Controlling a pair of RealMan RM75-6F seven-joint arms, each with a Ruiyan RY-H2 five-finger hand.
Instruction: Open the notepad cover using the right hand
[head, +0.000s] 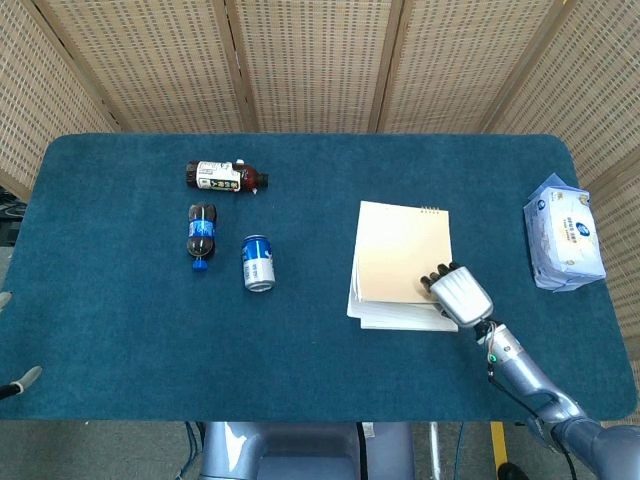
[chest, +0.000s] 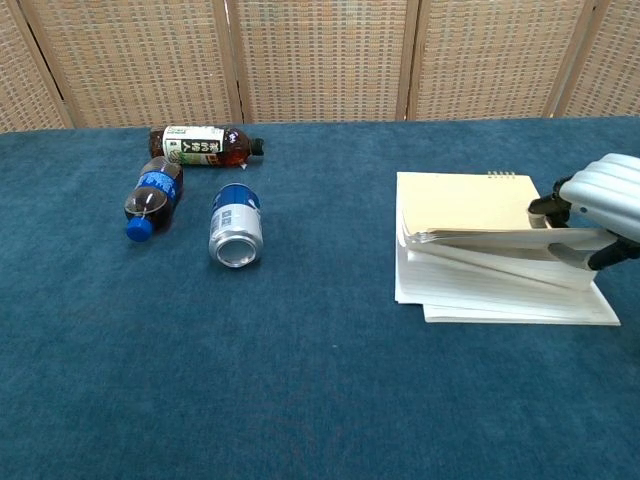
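Notepad (chest: 470, 200) sits right of table centre, its tan cover and several sheets lifted off the lined pages below. Your right hand (chest: 600, 195) has them pinched at the near right corner, fingers clamped on the edge. Can (head: 258, 263) and two bottles lie well left; tissue pack (head: 565, 232) far right.

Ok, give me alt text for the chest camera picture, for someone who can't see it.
The robot's right hand grips the near right edge of a notepad on a blue table, lifting the tan cover and some pages off the lined sheets below. To the left lie a tea bottle, a cola bottle and a blue can, all on their sides.
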